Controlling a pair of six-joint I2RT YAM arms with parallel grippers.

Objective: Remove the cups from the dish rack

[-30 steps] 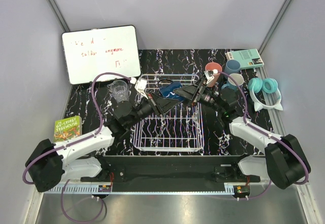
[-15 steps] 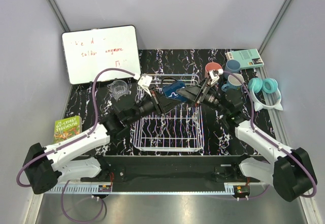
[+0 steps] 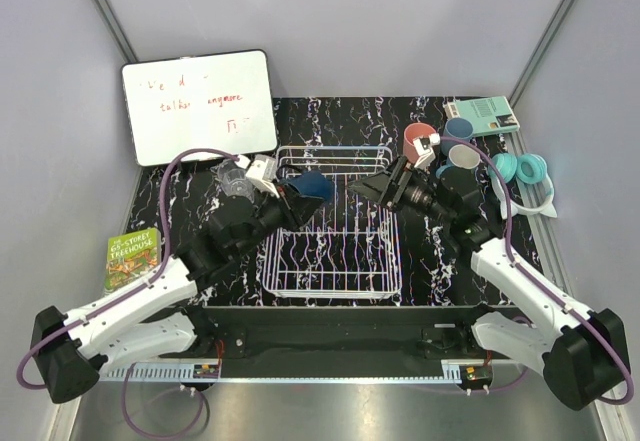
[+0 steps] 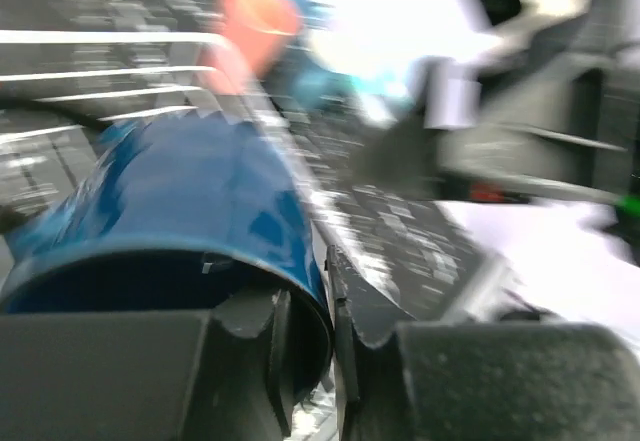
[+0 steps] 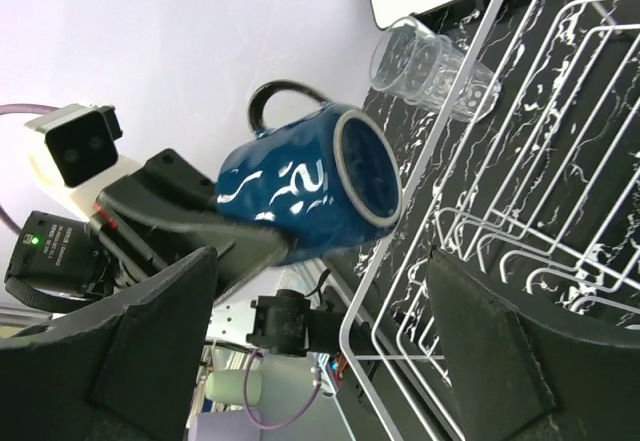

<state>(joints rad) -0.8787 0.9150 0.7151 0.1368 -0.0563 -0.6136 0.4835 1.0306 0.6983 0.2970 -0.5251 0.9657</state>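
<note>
My left gripper [image 3: 296, 197] is shut on the rim of the dark navy mug [image 3: 313, 183] and holds it tilted above the far left corner of the white wire dish rack [image 3: 335, 279]. In the left wrist view the fingers [image 4: 355, 311] pinch the mug's wall [image 4: 190, 196]. My right gripper [image 3: 374, 187] is open and empty over the rack's far right side. In the right wrist view the mug [image 5: 300, 191] hangs ahead of the open gripper [image 5: 320, 271], apart from it. No cup shows inside the rack [image 5: 520, 211].
Two clear glasses [image 3: 231, 175] [image 5: 430, 66] stand left of the rack. A salmon-pink tumbler [image 3: 418, 138] and two light blue mugs [image 3: 458, 127] [image 3: 463, 156] stand at the right. Teal headphones [image 3: 522, 171], a whiteboard [image 3: 198, 106], a green book [image 3: 132, 253] and a teal box [image 3: 486, 113] lie around.
My left gripper has carried the navy mug leftward from the rack's far middle. My right gripper has barely moved.
</note>
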